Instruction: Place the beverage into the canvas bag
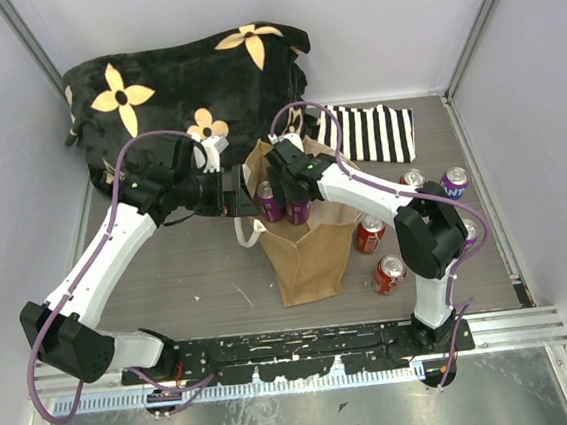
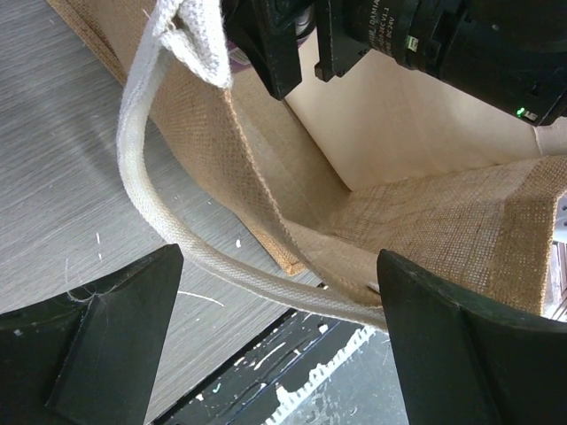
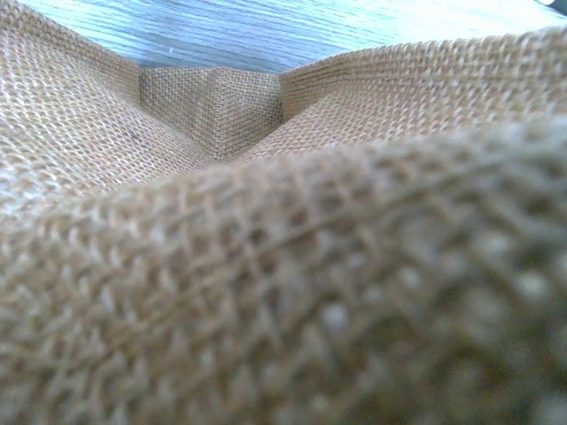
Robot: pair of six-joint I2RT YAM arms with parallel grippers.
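The canvas bag (image 1: 313, 255) stands mid-table with its mouth open. Its cream handle (image 2: 142, 204) and left rim run between the wide-spread fingers of the left gripper (image 2: 279, 266). The right gripper (image 1: 286, 185) reaches through the mouth into the bag, a purple can (image 1: 297, 209) just below it — whether it grips, I cannot tell. Loose red cans (image 1: 370, 232) sit just beside the bag's right edge — a striped cloth (image 1: 376, 133) lies behind.
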